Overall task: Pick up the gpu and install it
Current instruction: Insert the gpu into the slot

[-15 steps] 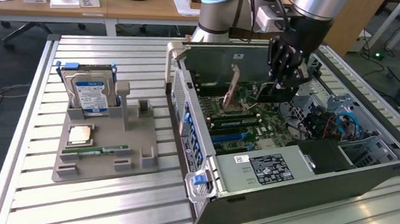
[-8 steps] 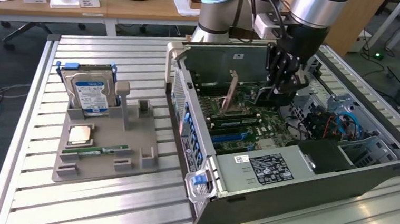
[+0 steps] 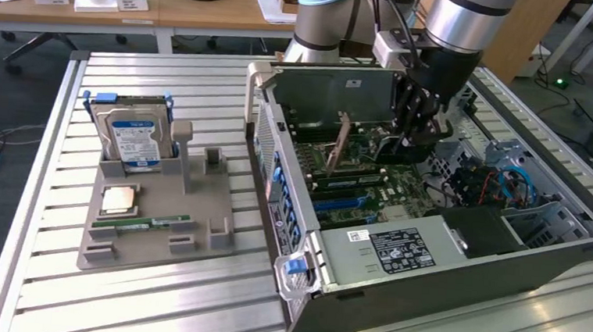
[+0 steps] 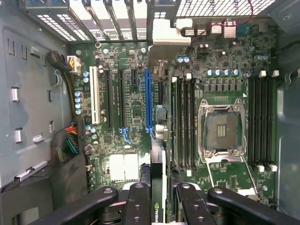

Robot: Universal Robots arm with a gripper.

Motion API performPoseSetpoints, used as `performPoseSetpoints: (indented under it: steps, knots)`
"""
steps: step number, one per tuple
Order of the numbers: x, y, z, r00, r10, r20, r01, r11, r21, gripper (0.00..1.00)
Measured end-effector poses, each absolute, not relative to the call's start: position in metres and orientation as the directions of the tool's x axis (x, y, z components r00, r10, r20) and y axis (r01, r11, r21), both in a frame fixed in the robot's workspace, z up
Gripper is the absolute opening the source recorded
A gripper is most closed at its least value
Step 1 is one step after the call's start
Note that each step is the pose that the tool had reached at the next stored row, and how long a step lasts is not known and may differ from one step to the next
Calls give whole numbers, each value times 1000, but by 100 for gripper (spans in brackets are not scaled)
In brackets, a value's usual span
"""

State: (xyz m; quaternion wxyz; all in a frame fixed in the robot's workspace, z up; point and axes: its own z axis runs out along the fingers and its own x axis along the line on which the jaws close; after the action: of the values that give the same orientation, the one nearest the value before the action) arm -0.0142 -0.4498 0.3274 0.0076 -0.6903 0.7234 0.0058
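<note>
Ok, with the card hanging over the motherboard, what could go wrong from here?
The gpu, gripped in the claw, sits beside the blue slot rather than over it, so it may land on the board or the memory slots. Its bracket is close to the rear slot covers and could snag.

The exterior view looks down from high up, fairly far off, at the open computer case [image 3: 423, 300], right of frame. The wrist view, just above the gripper [image 4: 157, 206], faces straight down, close onto the motherboard [image 4: 131, 122], which both views share.
</note>
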Motion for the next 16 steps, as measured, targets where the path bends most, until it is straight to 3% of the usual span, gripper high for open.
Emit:
performPoseSetpoints:
  steps: [16]
  knots:
    - [-14, -450, 321, -47, -999, -19, -999, 47, -2, 26]
